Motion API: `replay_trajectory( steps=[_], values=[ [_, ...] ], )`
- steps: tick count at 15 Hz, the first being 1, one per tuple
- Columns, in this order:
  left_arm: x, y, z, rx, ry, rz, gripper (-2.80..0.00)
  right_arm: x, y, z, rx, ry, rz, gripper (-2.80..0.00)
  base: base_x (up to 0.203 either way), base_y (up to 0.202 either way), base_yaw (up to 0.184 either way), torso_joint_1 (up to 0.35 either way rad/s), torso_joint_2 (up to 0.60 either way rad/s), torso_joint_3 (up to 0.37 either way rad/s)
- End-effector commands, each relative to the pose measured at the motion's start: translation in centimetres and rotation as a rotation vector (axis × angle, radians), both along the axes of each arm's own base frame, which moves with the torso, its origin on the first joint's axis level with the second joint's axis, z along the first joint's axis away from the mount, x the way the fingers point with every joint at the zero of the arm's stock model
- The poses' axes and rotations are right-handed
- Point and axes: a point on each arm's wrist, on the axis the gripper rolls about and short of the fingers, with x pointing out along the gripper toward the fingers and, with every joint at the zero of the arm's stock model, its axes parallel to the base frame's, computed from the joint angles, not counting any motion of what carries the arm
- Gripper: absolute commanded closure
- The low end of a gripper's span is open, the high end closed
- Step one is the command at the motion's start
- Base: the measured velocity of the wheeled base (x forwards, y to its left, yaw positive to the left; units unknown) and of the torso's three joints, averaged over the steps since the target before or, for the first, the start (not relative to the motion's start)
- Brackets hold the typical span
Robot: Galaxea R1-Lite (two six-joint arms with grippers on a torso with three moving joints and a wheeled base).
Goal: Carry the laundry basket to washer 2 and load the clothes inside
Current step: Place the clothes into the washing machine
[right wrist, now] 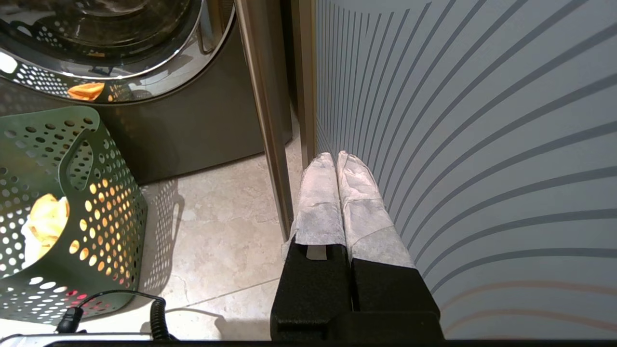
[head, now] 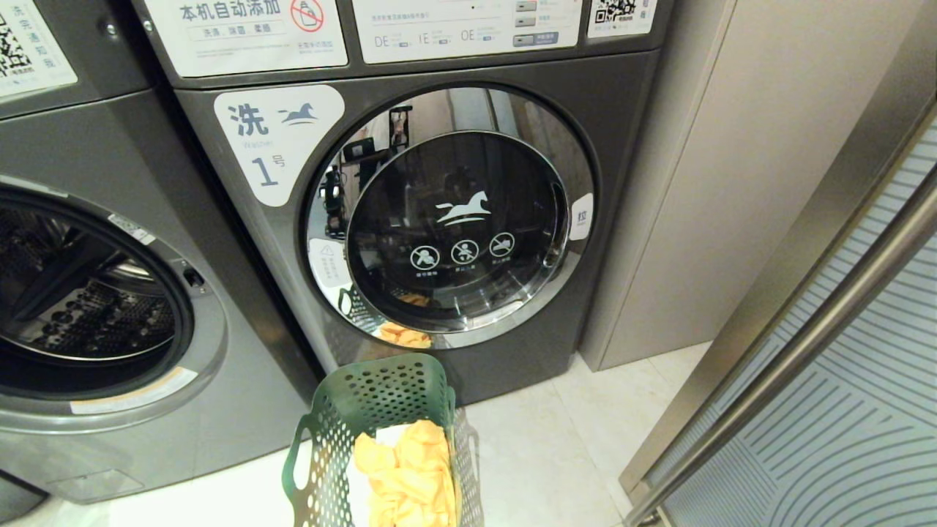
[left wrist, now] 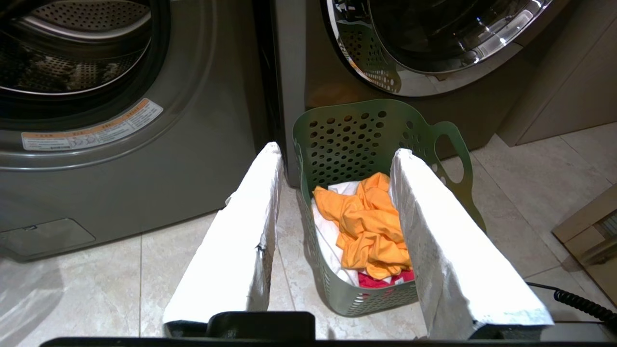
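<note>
The dark green perforated laundry basket (head: 381, 399) stands on the tiled floor in front of the gap between two grey machines. In it lie the clothes: a mustard-yellow garment (left wrist: 371, 226) on top, a white one (left wrist: 328, 241) under it and a pink-red one (left wrist: 381, 280) at the near end. My left gripper (left wrist: 337, 150) hovers short of the basket (left wrist: 356, 140), open, its white-wrapped fingers (left wrist: 241, 231) empty. My right gripper (right wrist: 336, 156) is shut on nothing beside a striped glass panel. The machine on the left (head: 95, 293) has its door open, and I cannot tell whether it is washer 2.
The washer labelled 1 (head: 454, 219) has its chrome-ringed door closed, right behind the basket. A striped glass door with a metal frame (head: 842, 366) and a beige cabinet (head: 695, 183) close off the right side. A coiled black cable (right wrist: 156, 313) lies near the basket (right wrist: 96, 193).
</note>
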Motion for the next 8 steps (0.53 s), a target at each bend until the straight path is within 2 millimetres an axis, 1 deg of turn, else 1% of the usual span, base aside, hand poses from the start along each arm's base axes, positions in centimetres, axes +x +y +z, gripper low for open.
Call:
replay_trajectory(
  steps=[1, 8],
  values=[
    [0.01, 0.0, 0.0, 0.0, 0.002, 0.0, 0.0, 0.01, 0.0, 0.01, 0.001, 0.0, 0.0, 0.0, 0.0, 0.0, 0.0, 0.0, 0.0, 0.0],
    [0.01, 0.0, 0.0, 0.0, 0.002, 0.0, 0.0, 0.01, 0.0, 0.01, -0.007, 0.001, 0.002, 0.0, 0.0, 0.0, 0.0, 0.0, 0.0, 0.0]
  ],
)
